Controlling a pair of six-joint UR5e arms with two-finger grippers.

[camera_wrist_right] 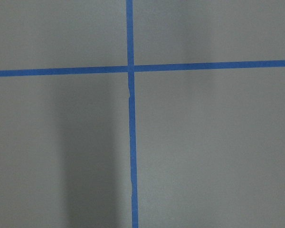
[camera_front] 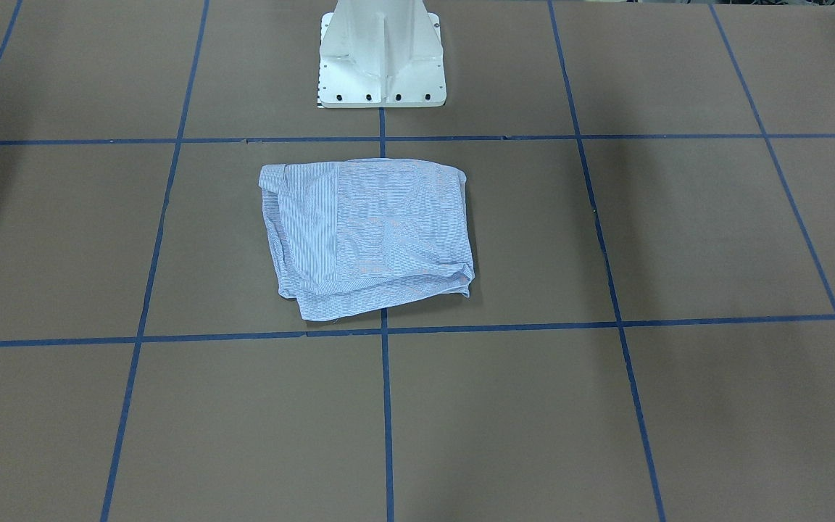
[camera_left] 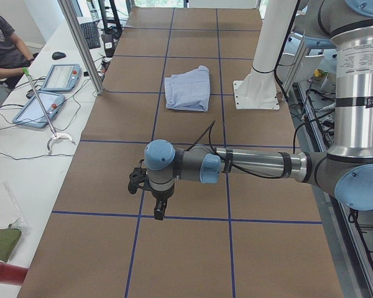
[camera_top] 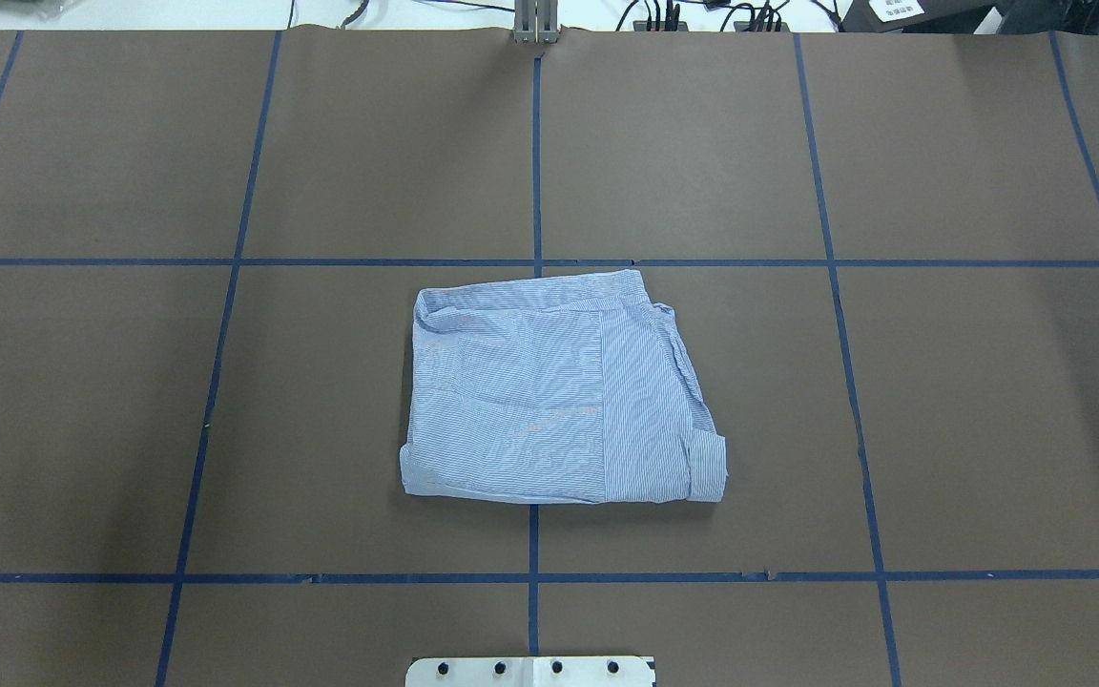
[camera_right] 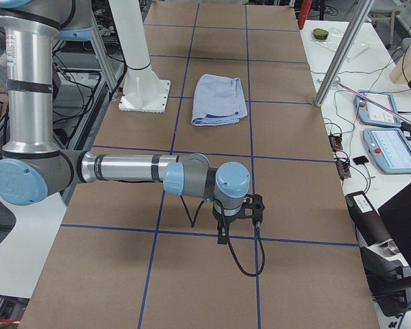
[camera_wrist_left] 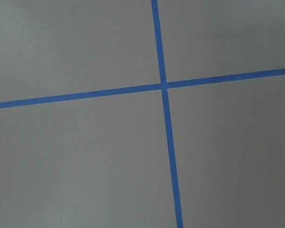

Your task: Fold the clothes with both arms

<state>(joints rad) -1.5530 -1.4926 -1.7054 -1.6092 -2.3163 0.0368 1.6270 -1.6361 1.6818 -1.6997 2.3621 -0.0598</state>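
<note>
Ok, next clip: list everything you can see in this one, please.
shirt: one, light blue-and-white striped, folded into a rough rectangle, mid-table in front of the pedestal.
table: one, brown covering.
tape grid: blue lines across the table.
pedestal: one, white, at the robot's edge of the table.
teach pendants: two, light blue, on the side bench.
operator: one, dark shirt, at that bench.
left arm: one, silver with light-blue caps, stretched low over the table, apart from the shirt.
left gripper: black, pointing down; open or shut cannot be told.
right arm: one, same colours, low over the table's other end.
right gripper: black, pointing down; state cannot be told.
</note>
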